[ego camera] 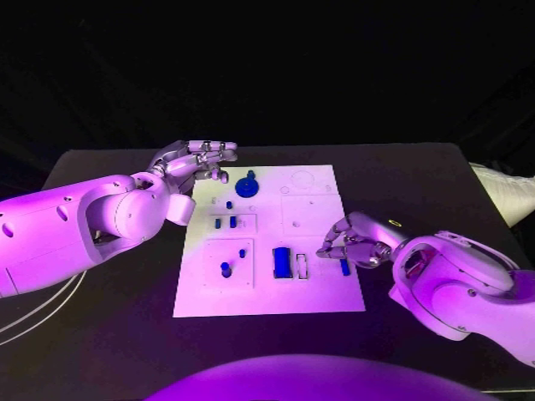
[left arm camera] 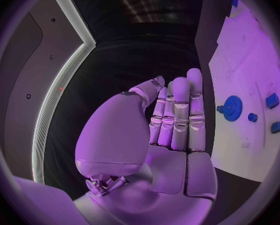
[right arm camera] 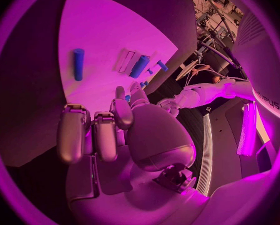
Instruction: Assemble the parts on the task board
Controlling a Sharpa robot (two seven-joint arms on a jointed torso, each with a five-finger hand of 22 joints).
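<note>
Left hand [ego camera: 196,160] fingers straight, together, holding nothing; blue gear [ego camera: 246,185] just beside fingertips on task board [ego camera: 316,296]. Right hand [ego camera: 352,242] fingers curled, nothing visibly held; small blue peg [ego camera: 344,267] just below them. Risk: curled fingers knock peg off board edge.

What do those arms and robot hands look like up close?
Both arms are smooth, rounded white shells. The left robot hand and right robot hand are silvery metal, with segmented fingers and a bulging, glossy thumb base. Dark lettering marks the body.
</note>
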